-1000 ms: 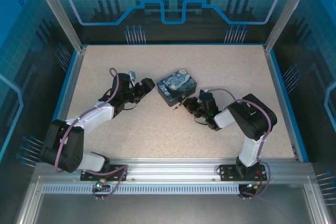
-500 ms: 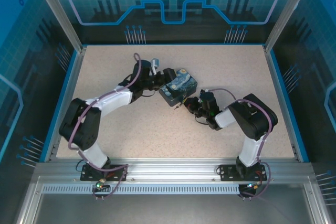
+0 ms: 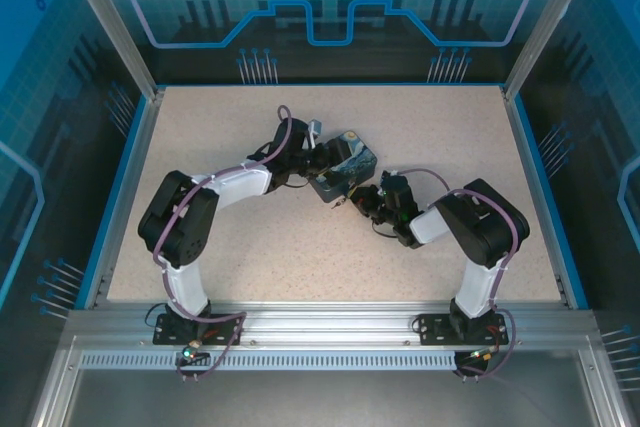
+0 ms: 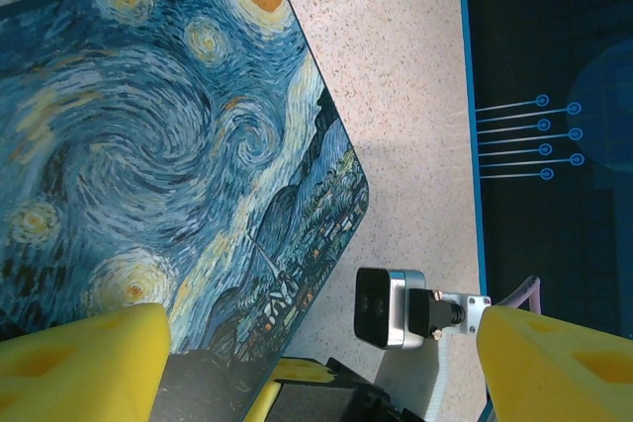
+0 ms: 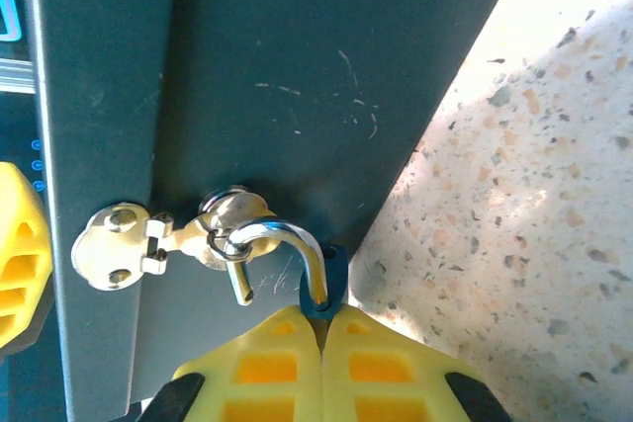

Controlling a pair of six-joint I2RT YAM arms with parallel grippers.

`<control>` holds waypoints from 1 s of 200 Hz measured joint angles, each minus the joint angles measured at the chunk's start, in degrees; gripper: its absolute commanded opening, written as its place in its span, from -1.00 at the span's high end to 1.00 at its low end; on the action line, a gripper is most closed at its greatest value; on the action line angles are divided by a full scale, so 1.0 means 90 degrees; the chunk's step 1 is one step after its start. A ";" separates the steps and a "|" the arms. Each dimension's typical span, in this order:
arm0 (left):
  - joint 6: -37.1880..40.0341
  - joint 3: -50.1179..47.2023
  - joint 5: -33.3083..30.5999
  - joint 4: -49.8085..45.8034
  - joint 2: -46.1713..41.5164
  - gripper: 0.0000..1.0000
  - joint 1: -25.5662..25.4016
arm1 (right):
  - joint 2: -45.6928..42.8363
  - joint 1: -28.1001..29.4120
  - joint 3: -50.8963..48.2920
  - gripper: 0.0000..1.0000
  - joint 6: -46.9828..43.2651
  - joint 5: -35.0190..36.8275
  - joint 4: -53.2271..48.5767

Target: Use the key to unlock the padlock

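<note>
My right pincer (image 5: 321,328) clenches the padlock (image 5: 334,282), shackle (image 5: 282,232) seemingly sprung but hooked in the hasp (image 5: 148,244); left pincer (image 4: 316,363) gapes over the box (image 4: 148,145).

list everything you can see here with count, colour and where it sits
box: one, blue and yellow starry-night lid over dark sides, middle of the table
hasp: one, brassy gold, on the box's dark side
padlock: one, silvery shackle hooked through the hasp's ring, bluish body pinched at the fingertips
table: one, speckled beige with a blue rim
enclosure walls: blue, patterned, around the table
arms: two, white and black, left and right, both reaching to the box
left gripper: one, yellow fingers, open, one finger over the box lid, the other over the table beside it
right gripper: one, yellow fingers, shut on the padlock
</note>
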 measured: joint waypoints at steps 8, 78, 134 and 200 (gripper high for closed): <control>0.0015 -0.0019 -0.0002 0.0022 0.0000 -0.66 0.0000 | -0.0010 -0.0029 -0.0024 0.92 0.0002 -0.0002 0.0029; 0.0015 -0.0124 0.0000 0.0253 0.0000 -0.66 0.0012 | -0.0095 -0.0301 -0.0097 0.92 0.0002 -0.0180 0.0155; 0.0015 -0.0124 0.0000 0.0262 0.0000 -0.66 0.0012 | -0.0095 -0.0342 -0.0100 0.93 0.0029 -0.0214 0.0194; -0.0015 -0.0243 0.0005 0.0498 0.0000 -0.66 0.0019 | -0.0131 -0.0602 -0.0165 0.93 0.0053 0.0010 0.0197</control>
